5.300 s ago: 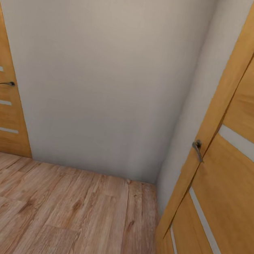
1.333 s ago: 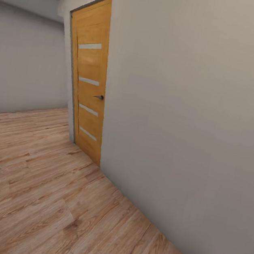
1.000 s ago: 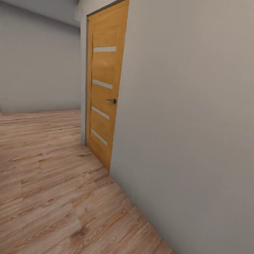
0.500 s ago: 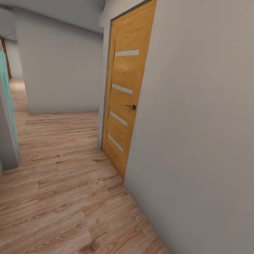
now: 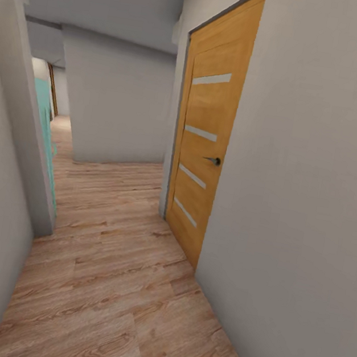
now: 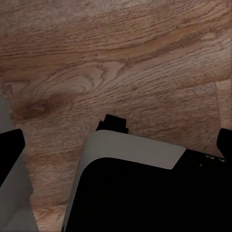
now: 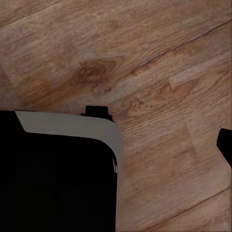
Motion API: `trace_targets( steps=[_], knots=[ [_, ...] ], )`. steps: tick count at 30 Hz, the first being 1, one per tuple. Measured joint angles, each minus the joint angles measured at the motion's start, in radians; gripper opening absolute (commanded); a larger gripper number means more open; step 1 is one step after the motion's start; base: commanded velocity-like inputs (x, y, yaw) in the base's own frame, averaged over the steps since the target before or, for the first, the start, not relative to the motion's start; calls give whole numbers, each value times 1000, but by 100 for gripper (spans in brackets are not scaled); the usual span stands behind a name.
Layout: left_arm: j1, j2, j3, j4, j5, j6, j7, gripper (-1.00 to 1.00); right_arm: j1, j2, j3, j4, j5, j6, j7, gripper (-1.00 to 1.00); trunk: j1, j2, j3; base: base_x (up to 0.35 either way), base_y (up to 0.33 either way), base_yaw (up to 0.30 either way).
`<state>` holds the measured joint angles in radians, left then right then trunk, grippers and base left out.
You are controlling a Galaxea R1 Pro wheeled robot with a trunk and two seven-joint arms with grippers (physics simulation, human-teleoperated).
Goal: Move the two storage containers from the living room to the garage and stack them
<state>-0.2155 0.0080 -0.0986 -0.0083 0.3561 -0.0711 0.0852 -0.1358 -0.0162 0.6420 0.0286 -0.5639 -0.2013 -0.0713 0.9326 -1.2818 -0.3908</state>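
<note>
Robot in transit through a narrow hallway. Head view looks down a corridor of light wood plank floor [image 5: 110,283], plain grey-white walls on both sides. On the right wall, a closed orange wood door [image 5: 202,153] with four pale horizontal strips and a small dark lever handle [image 5: 214,161]. On the left, past a wall corner, a teal panel edge [image 5: 46,134], possibly another door, too oblique to be sure. Corridor bends left around a grey wall block [image 5: 121,100] further on.

Left wrist view: plank floor below, with a black body with a grey-white top edge [image 6: 135,193] of the robot itself taking up the lower part; dark finger edges at the frame sides [image 6: 10,152]. Right wrist view: same plank floor, black and grey robot body [image 7: 58,169], a dark sliver of finger at the frame edge [image 7: 226,145]. Nothing lies between the fingers in either wrist view. Whether the jaws are apart or together, I cannot tell from these slivers.

Task things: neither orange-red container is visible, and neither arm appears to carry one. No concrete floor, no car, so this is not the garage.

Judgement: no sign here of either container moved or stacked, so nothing can be counted as done.
</note>
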Motion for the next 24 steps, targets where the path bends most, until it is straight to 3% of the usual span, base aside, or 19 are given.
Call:
trace_targets(
  steps=[24],
  knots=[
    [0,-2,1,-2,-1,-5,0,100,0,-6,2,0,0,0,2,100,0,0,15,323,0,274]
  ],
)
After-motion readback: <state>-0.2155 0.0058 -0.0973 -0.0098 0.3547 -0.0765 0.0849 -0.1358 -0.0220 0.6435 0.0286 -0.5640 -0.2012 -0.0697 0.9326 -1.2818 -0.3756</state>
